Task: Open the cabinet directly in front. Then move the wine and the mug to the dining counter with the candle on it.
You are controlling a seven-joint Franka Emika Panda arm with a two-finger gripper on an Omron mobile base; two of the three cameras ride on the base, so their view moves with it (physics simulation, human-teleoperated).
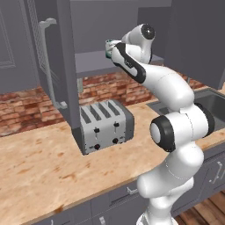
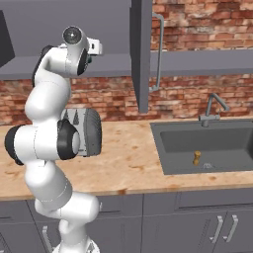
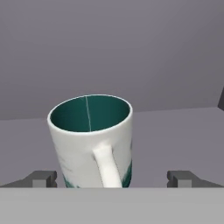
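The cabinet [image 1: 52, 66] stands open, and the gripper [image 3: 112, 178] reaches onto its shelf with the fingers spread as wide as they go, holding nothing, one tip either side of the mug [image 3: 92, 140], whose handle faces the hand; a squeeze looks close; the door edge hangs just above the toaster [image 1: 103, 125], so I'd back out straight

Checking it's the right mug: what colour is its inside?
Dark teal-green inside the white mug, clearest in the hand view.
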